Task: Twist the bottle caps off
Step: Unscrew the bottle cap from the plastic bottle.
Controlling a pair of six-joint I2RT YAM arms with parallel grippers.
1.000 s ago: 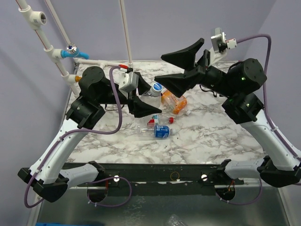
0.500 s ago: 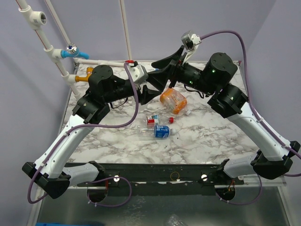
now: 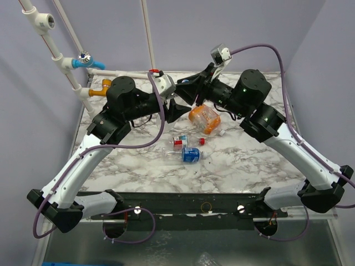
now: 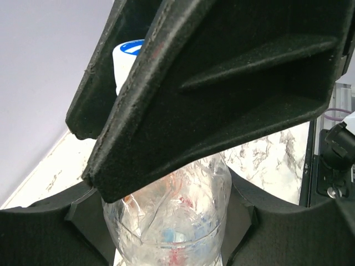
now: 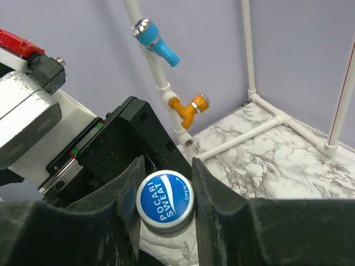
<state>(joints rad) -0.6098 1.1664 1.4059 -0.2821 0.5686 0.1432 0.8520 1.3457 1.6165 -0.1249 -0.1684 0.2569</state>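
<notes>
Blue-and-white cap (image 5: pixel 165 203) sits on a clear bottle (image 4: pixel 169 221), held in the air over the far edge of the counter (image 3: pixel 249 160). Its rim is pinched by the right fingers (image 5: pixel 213 191); left fingers (image 4: pixel 39 233) clasp the bottle body. Cap likely stiff, small and slick. Bottle looks thin, light and easily crushed, so best gripped near the shoulder.

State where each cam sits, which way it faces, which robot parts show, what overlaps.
Top external: above and behind the bases, facing down on the marble table; both arms show, left tool and right tool meet.
Left wrist: faces along its own fingers at the clear plastic bottle they hold; right tool fills the top.
Right wrist: faces the left tool between its own fingers, onto the blue-and-white round plastic cap.
Shared: both wrist views show that cap.
</notes>
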